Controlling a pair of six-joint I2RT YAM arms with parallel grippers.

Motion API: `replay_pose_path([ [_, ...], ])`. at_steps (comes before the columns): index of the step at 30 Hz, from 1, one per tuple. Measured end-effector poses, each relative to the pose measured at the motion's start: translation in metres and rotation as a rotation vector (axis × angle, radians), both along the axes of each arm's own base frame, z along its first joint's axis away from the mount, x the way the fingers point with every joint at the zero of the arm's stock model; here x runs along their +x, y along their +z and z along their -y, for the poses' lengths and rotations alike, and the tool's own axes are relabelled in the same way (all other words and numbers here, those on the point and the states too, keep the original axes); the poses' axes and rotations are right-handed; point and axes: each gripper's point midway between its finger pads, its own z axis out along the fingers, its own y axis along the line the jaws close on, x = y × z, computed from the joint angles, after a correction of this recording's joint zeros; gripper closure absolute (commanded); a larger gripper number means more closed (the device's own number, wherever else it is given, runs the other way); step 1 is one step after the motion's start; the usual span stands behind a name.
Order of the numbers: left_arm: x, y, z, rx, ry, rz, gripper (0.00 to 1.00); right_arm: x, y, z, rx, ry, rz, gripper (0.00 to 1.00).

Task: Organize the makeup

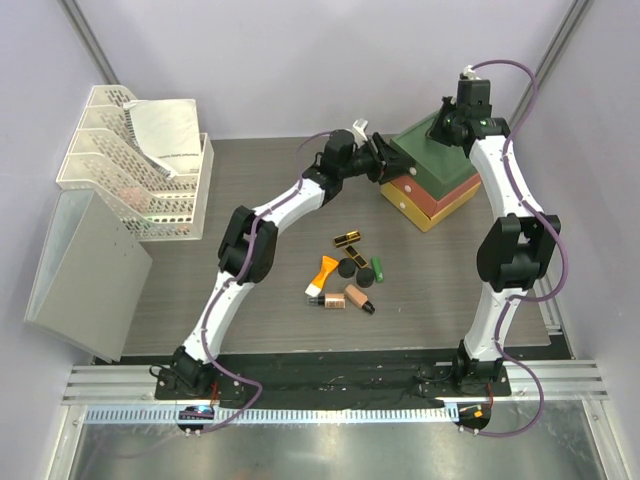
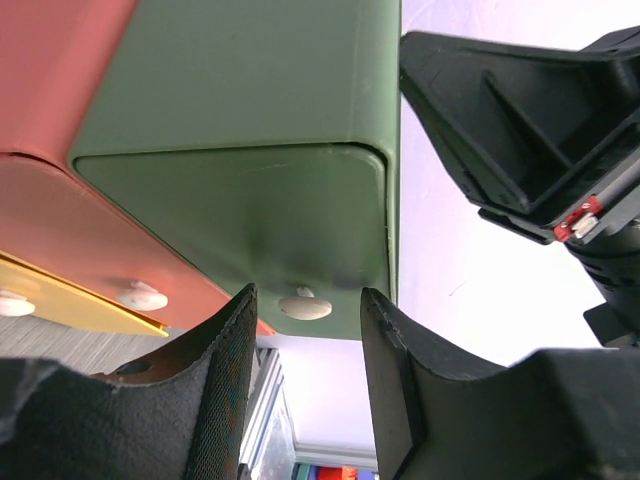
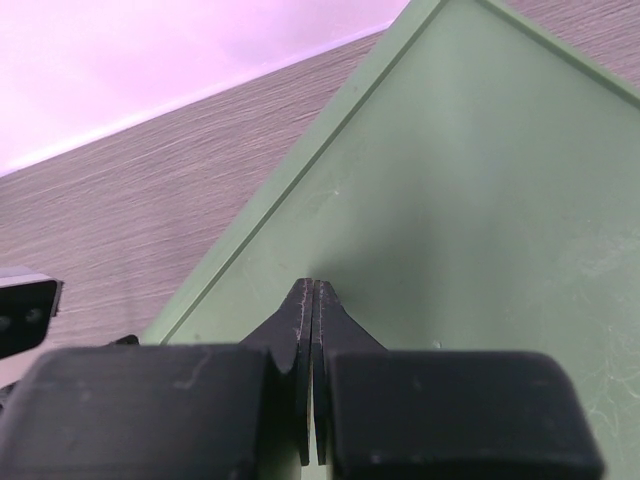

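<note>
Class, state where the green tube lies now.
In the top view, the green tube lies just right of a black compact, in front of the drawer box.

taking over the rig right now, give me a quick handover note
Left gripper: open, fingers either side of the white knob on the green top drawer, not yet closed on it.
Right gripper: shut, tips at the top of the drawer box, apparently steadying it.
Makeup: all loose in a cluster in the middle of the table.
Done: nothing put away; green drawer shut.
Left: open the drawer, load the makeup.
</note>
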Motion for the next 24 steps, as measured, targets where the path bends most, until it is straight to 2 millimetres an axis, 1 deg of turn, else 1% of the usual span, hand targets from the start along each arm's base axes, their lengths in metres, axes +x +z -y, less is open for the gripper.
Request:
replay_pose_path([
  [6, -0.004, -0.003, 0.008, -0.011, -0.025, -0.014, 0.55, 0.003, -0.001, 0.001, 0.007, 0.002, 0.003, 0.99],
  [9, -0.004, -0.004, 0.009, -0.013, -0.030, -0.015, 0.58, 0.004, -0.001, 0.001, 0.008, 0.003, 0.005, 0.99],
  [12, -0.005, -0.004, 0.010, -0.017, -0.034, -0.015, 0.65, 0.006, 0.000, 0.001, 0.010, 0.005, 0.007, 0.99],
  [15, -0.006, -0.006, 0.013, -0.018, -0.039, -0.019, 0.74, 0.006, -0.001, 0.002, 0.011, 0.005, 0.008, 0.99],
  [16, -0.007, -0.007, 0.013, -0.020, -0.041, -0.025, 0.81, 0.006, -0.001, 0.002, 0.012, 0.004, 0.008, 0.99],
  [18, -0.007, -0.005, 0.015, -0.028, -0.043, -0.026, 0.89, 0.007, 0.000, 0.003, 0.012, 0.004, 0.009, 0.99],
  [19, -0.007, -0.005, 0.015, -0.029, -0.044, -0.027, 0.99, 0.007, 0.000, 0.003, 0.012, 0.004, 0.010, 0.99],
  [24, -0.009, -0.005, 0.015, -0.032, -0.055, -0.025, 1.00, 0.010, -0.001, 0.006, 0.009, -0.001, 0.018, 0.99],
])
